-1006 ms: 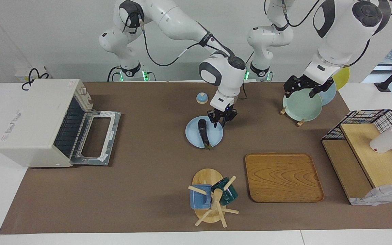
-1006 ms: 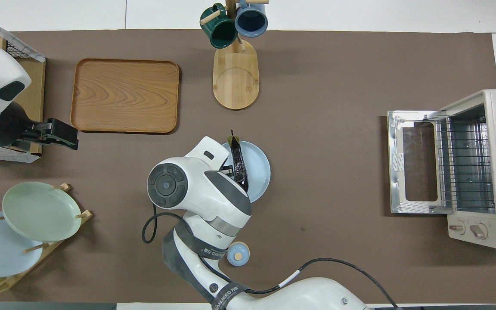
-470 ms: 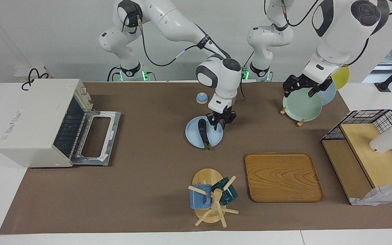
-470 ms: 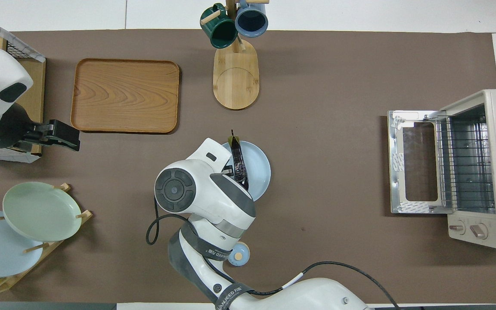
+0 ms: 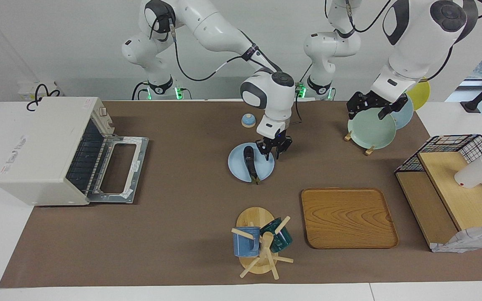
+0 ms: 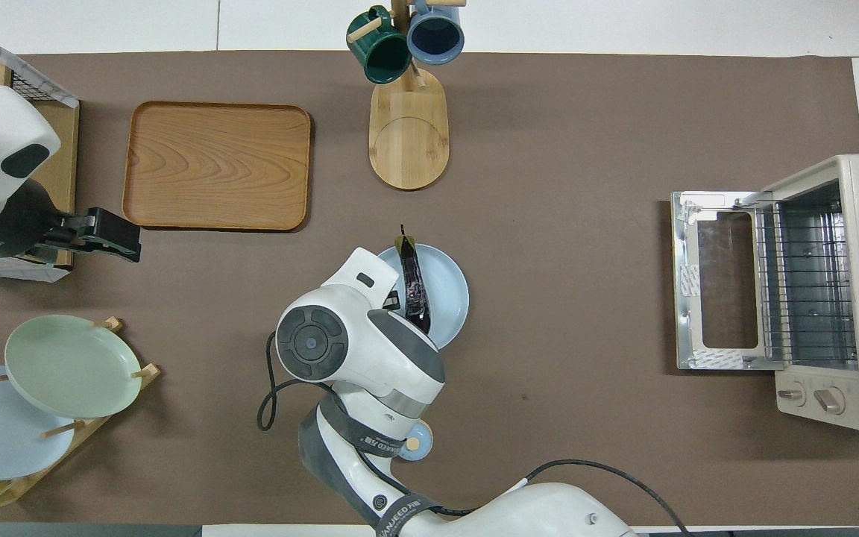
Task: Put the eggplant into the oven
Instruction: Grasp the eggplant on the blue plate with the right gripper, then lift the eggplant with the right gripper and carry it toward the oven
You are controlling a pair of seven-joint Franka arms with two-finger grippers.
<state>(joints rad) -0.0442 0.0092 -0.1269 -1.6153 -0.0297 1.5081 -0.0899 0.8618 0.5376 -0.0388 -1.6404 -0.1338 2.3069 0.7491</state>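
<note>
The eggplant [image 5: 249, 164] lies on the blue plate [image 5: 266, 167] in the middle of the table, its green stem tip over the plate's rim on the side away from the robots; the oven [image 5: 48, 150] stands at the right arm's end of the table, its door [image 5: 119, 169] already folded down flat and the rack [image 6: 810, 287] free

The right gripper [image 5: 273, 149] hangs over the plate, just beside the eggplant's thick end and not around it; it holds nothing, and whether its fingers are parted enough to take the eggplant I cannot tell; the left gripper [image 5: 373, 108] waits high between the wooden tray and the plate [image 5: 370, 131] rack, its fingers released and empty

The step in hand, as I judge it, is the grasp; to do it well the gripper should go down and close on the plate's rim beside the eggplant, with the fingers set across the rim and not along it; a firm closing is needed before the lift; the fingertips should go low enough without pressing on the table; after that the way to the open oven looks free
</note>
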